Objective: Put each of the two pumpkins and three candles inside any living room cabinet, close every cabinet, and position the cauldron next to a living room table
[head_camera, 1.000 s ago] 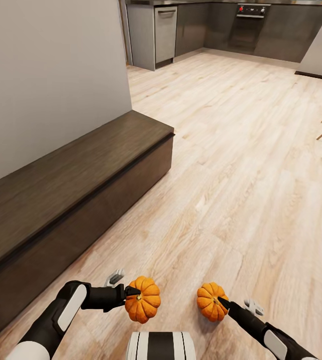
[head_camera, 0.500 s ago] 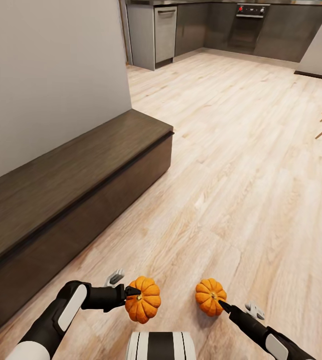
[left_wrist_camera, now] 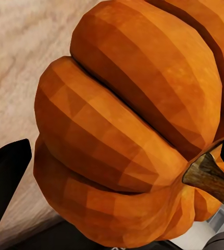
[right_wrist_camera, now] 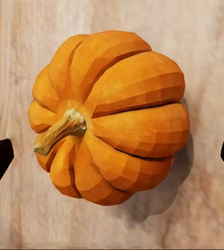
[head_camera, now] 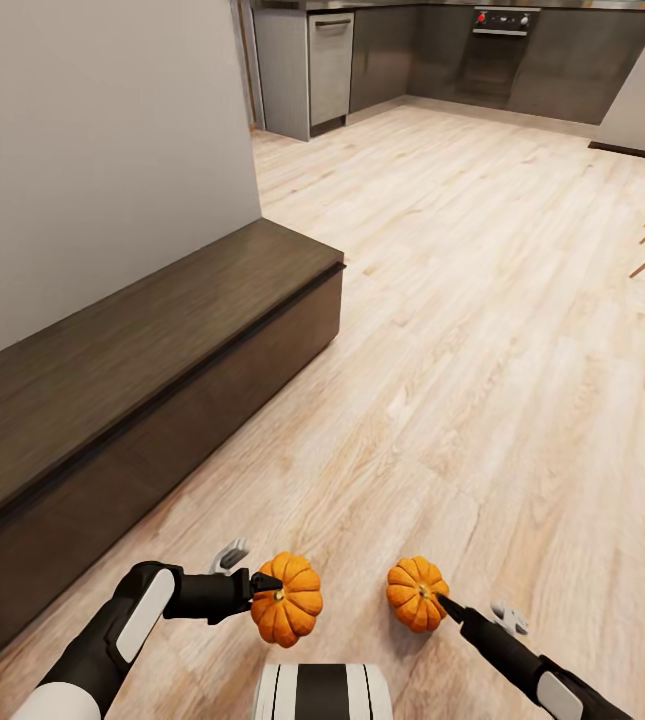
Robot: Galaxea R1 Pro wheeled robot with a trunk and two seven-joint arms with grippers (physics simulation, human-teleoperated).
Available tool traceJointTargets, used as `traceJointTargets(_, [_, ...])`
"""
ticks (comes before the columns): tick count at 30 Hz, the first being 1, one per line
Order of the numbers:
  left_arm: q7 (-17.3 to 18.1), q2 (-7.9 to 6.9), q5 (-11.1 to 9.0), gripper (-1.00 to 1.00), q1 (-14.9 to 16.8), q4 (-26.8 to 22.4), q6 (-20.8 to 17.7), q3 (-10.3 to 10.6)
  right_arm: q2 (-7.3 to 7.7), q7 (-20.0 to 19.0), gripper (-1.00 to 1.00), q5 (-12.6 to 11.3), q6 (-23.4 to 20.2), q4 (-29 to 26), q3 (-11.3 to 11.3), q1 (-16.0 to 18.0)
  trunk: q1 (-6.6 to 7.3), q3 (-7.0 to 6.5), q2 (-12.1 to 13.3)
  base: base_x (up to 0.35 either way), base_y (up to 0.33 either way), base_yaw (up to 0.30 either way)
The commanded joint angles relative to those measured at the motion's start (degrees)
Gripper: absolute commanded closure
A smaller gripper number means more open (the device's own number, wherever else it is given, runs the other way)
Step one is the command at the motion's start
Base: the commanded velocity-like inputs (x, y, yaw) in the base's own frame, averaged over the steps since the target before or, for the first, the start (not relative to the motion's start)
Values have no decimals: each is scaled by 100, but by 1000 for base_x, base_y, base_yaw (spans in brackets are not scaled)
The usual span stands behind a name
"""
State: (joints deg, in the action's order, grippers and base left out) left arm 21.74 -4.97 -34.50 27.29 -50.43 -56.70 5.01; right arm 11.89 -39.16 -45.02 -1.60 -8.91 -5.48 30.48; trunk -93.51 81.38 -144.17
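The cabinet [head_camera: 142,370] is running along the grey wall, its long axis going from near-left to far-centre in the head view, every front looking shut, no drawer pulled out. It's serving as the landmark here.

Right of the cabinet's near end, the left gripper [head_camera: 262,585] is clamping the left pumpkin [head_camera: 286,598] at about the stem side; the wrist view is showing ribbed orange flesh [left_wrist_camera: 127,130] pressed close to the lens w/ the brown stem at one edge, dark finger tips flanking it. Judged as grasped and carried off the floor.

Further right of the cabinet, the right gripper [head_camera: 446,603] is open around the right pumpkin [head_camera: 417,594], not touching it. In its wrist view that pumpkin [right_wrist_camera: 109,117] is sitting between the two dark finger tips w/ clear gaps either side and a shadow on the floor [head_camera: 482,300] under it, so the jaws are looking spread, not pinching; it isn't held.

Key relation: cabinet is lying left and ahead of both grippers, so the left arm is the nearer one. A drawer probably needs opening first, yet the left gripper is busy.

Both pumpkins are small, round, deeply ribbed, bright orange, w/ short woody stems.
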Motion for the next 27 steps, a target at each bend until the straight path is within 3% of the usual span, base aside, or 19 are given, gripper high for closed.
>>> traceJointTargets(1, [41, -4, 31, 100, 3, -2, -7, 8, 32, -175, -100, -63, -28, 70, -44, 2, 1, 3, -1, 0, 0, 0])
traceJointTargets(5, [41, -4, 31, 100, 3, -2, -4, 8, 84, -467, -100, -68, -47, 256, -35, 2, 1, 3, -1, 0, -63, 0])
traceJointTargets(14, [41, -4, 31, 100, 3, -2, -7, 8, 86, -488, -100, -63, -27, 301, -35, 2, 1, 3, -1, 0, -66, 0])
traceJointTargets(27, [41, -11, 31, 100, 1, -179, -7, 16, 85, -488, -100, -65, 5, 302, -35, 2, -25, 225, -15, 0, -1, 0])
